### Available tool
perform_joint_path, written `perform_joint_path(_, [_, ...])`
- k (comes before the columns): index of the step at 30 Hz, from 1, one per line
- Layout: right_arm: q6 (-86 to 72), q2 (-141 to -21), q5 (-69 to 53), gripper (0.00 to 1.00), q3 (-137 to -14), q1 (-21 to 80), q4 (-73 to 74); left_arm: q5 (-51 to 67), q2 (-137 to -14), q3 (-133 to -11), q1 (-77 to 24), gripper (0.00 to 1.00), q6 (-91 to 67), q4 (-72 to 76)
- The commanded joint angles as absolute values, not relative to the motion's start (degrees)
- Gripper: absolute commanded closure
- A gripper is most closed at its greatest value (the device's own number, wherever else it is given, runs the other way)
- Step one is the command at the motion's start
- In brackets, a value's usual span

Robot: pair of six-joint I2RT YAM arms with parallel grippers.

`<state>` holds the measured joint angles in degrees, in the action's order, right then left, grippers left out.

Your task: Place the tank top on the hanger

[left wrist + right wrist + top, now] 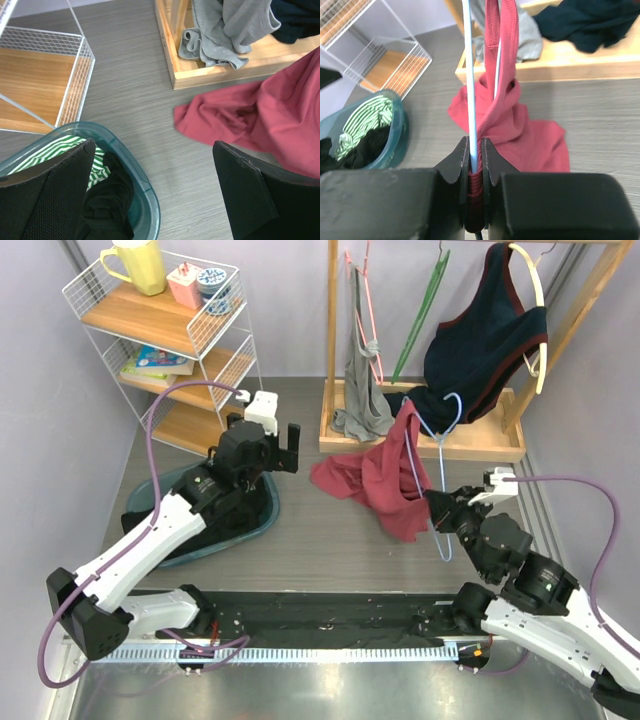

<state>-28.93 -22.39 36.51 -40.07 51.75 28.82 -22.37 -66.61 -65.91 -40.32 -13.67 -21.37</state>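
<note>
Staged laundry corner, garment rack (332, 340), clothes basket (268, 516)

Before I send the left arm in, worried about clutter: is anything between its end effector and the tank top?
Yes. The left end effector hangs open, with the grey cloth and the rack's wooden base between it and the tank top; the teal bin lies on its far side, away from the top.

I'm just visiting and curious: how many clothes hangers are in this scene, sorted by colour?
pink hanger: 1
green hanger: 1
cream hanger: 1
light-blue hanger: 1
Total: 4
</note>
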Motion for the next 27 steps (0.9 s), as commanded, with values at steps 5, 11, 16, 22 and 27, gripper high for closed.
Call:
perform_joint_path(5, [-26.0, -24.0, 44.8, 0.99, -48.3, 51.7, 30.9, -20.3, -65.3, -65.6, -39.9, 0.0, -15.1, -19.7])
perform_joint_path(11, [-26.2, -32.8, 46.5, 0.99, -59.4, 51.7, 37.7, -19.7, -65.2, -65.5, -39.9, 0.0, -15.2, -19.7])
perform_joint_path(16, [-24.3, -36.6, 49.7, 0.99, -65.2, 51.7, 38.1, -19.8, -64.3, -65.2, -39.9, 0.0, -15.1, -19.8])
perform_joint_path(22, [-22.2, -43.7, 53.1, 0.99, -73.6, 51.7, 39.6, -19.4, -63.8, -65.0, -39.9, 0.0, -15.1, -19.8])
perform_joint_path(27, [-19.6, -48.2, 54.2, 0.99, -78.1, 51.5, 39.6, -19.3, -63.1, -65.0, -39.9, 0.0, -15.2, -19.9])
